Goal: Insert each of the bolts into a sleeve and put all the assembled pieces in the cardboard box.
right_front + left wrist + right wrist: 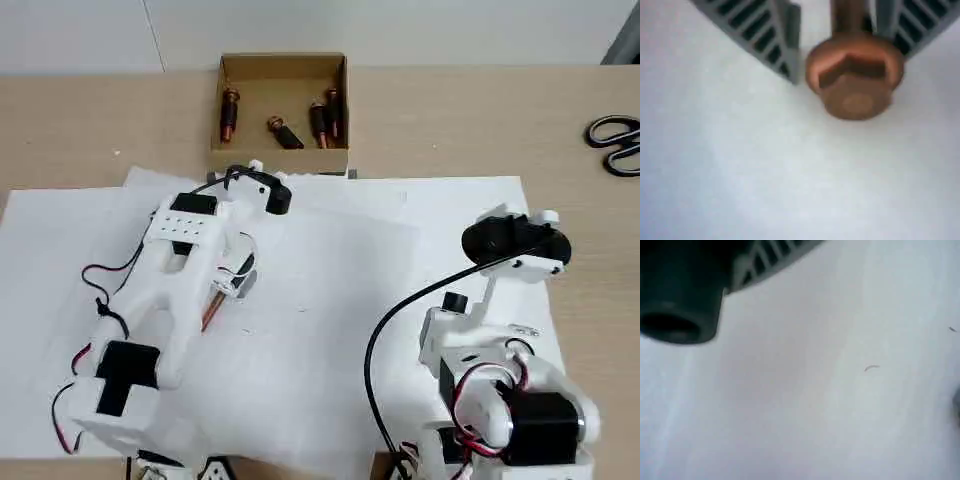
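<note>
A copper bolt (855,80) sits head-first toward the camera between the grey fingers (755,35) of my left gripper (850,25), which is shut on its shank just above the white paper. From above, the bolt (211,313) pokes out beneath the left arm. My right gripper (450,310) is shut on a black sleeve (455,301), and the sleeve's open end (677,315) shows beside a grey finger (770,257), low over the paper. The cardboard box (283,152) stands at the back with several assembled pieces (230,115) inside.
A large white paper sheet (330,330) covers the wooden table under both arms. Black-handled scissors (615,145) lie at the far right edge. A black cable (400,310) arcs from the right arm across the paper.
</note>
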Robot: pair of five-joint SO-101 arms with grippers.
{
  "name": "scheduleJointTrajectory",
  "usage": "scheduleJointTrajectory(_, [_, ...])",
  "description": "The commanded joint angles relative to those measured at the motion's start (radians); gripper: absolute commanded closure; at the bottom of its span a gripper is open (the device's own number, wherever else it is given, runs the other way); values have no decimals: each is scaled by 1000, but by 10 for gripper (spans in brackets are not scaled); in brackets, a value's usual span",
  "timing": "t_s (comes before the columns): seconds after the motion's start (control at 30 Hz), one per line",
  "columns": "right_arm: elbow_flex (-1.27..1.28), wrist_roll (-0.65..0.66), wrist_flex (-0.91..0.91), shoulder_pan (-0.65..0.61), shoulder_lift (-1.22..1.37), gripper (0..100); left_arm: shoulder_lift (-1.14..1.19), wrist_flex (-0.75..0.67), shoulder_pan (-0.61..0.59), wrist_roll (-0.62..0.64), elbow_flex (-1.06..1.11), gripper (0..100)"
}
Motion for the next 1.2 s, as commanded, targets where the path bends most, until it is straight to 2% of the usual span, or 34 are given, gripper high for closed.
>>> scheduleJointTrajectory(0.0, [-3,0,-25,10,-7,995,31,-8,0,5,-28,962])
scheduleJointTrajectory(0.37, [-3,-32,-25,10,-7,995,46,3,0,5,-42,995])
scheduleJointTrajectory(0.63, [-3,-32,-25,10,-7,995,41,176,5,80,-272,995])
scheduleJointTrajectory(0.8, [-3,-32,-25,10,-7,995,-69,259,9,97,-421,995])
scheduleJointTrajectory(0.97, [-3,-32,-25,5,-7,995,-166,269,8,101,-438,995])
scheduleJointTrajectory(1.17, [-3,-28,-25,1,-7,995,-295,440,9,138,-487,995])
